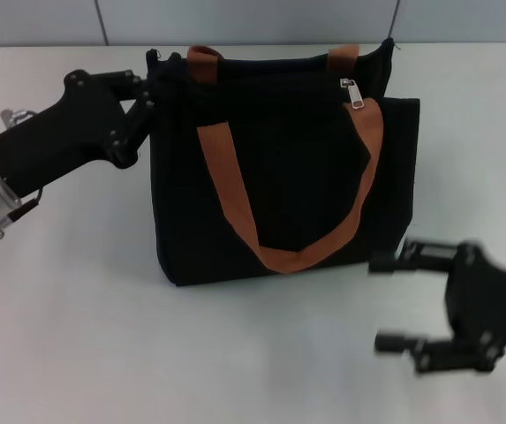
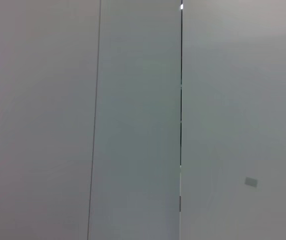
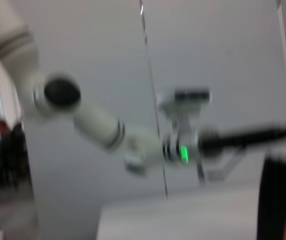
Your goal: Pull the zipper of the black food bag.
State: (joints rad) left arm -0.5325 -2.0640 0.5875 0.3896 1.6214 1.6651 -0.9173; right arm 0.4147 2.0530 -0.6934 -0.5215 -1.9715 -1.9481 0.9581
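Left gripper (image 1: pixel 150 88) pinches soft black food bag (image 1: pixel 279 177) upper-left corner; right gripper (image 1: pixel 389 300) spread, lower right; small zipper (image 1: pixel 351 92) tab let go.

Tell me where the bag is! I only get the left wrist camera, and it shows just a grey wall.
Observer: The black bag stands upright on the white table.
Operator: Where's the zipper?
Observer: The silver zipper hangs at the bag's top edge, toward the robot's right.
Operator: And the grippers?
Observer: The left gripper is at the bag's top left corner; the right gripper is open, low by the bag's right bottom corner, not touching.
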